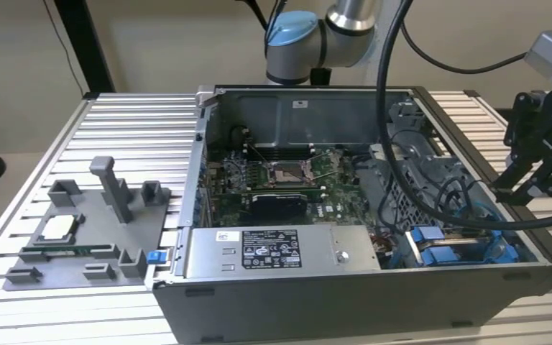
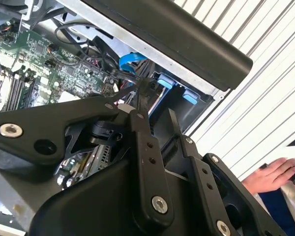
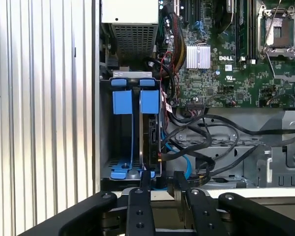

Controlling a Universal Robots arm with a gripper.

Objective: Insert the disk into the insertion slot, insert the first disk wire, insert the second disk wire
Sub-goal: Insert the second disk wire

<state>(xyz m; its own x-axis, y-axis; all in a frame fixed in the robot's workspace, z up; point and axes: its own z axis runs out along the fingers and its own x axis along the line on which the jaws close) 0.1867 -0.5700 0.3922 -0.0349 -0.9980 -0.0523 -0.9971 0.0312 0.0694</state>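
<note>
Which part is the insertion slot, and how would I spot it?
Start at the open computer case on the slatted table. Look inside its near corner on the exterior view's right, beside the silver box with a white sticker: the insertion slot. Its bright blue plastic tabs stand out from dark metal and cables.

Even indoor light, glare on slatted table (image 2: 265, 83), dim shadow inside computer case (image 1: 286, 115)

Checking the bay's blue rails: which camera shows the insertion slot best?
The first wrist view: it looks straight into the insertion slot, blue tabs plain. The exterior view shows it slantwise behind cables; the second wrist view catches its blue tabs.
</note>
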